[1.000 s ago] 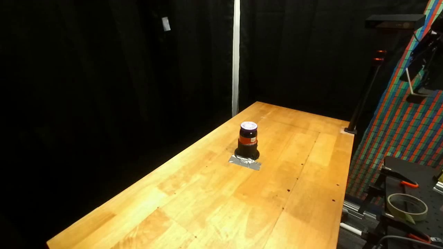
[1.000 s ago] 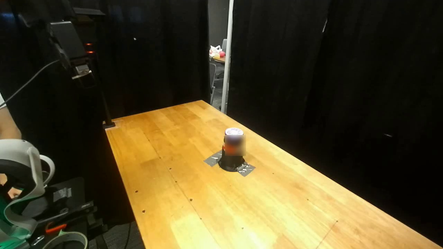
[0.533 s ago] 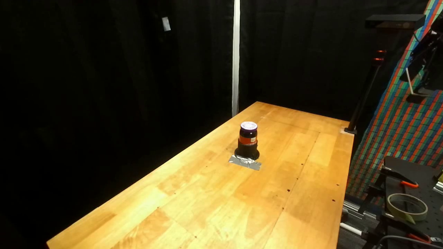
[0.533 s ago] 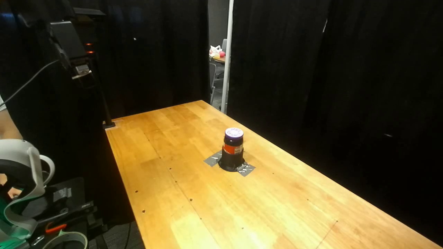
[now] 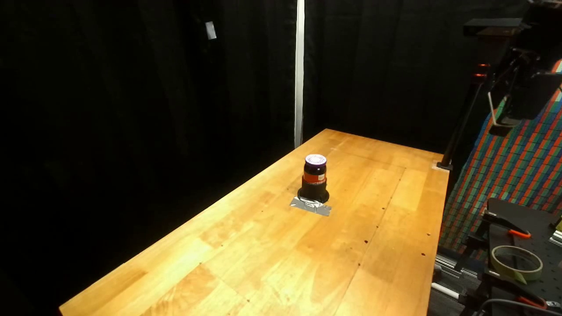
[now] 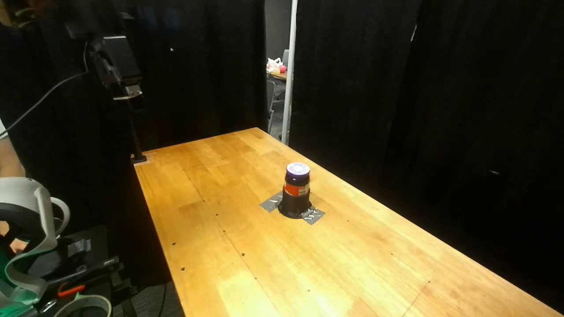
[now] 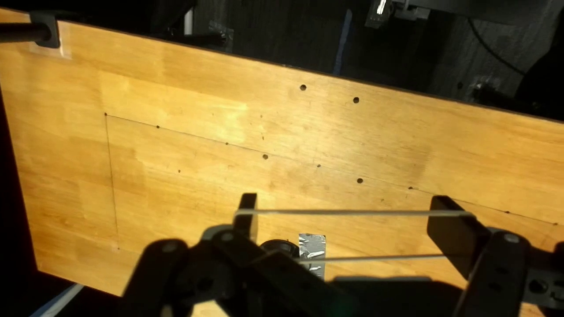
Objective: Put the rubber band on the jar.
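Band (image 7: 335,213) riding on fingers (image 7: 460,235), jar (image 6: 297,181) waiting.
Fingers are standing wide apart, with band stretching round both in two strands; holding nothing else. Jar is sitting upright in black holder (image 6: 294,205) on bench (image 6: 361,264), well apart from them. Pickup is looking done; carrying over, lowering around jar and letting go are remaining, by my read.

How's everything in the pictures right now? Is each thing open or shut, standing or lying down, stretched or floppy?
Jar: standing upright
Lid: on the jar
Gripper: open wide
Rubber band: stretched across the gripper, not on the jar
Black holder: upright, taped down
Silver tape: stuck down
Tape roll: lying flat
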`<action>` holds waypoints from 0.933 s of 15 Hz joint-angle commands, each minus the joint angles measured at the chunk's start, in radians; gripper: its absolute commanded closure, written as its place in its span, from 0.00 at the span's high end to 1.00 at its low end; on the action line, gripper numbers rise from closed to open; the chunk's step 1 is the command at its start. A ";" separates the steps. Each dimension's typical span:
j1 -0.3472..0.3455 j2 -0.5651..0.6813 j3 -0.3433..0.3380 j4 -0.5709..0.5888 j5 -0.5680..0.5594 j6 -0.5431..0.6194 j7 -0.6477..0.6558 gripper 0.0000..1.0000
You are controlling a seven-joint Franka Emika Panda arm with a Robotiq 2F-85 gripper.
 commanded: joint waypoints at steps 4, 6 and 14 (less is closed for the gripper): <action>-0.149 0.436 0.078 0.242 -0.017 0.240 0.082 1.00; -0.189 0.561 0.093 0.304 -0.052 0.334 0.133 1.00; -0.064 1.008 -0.120 0.644 -0.317 0.403 0.287 1.00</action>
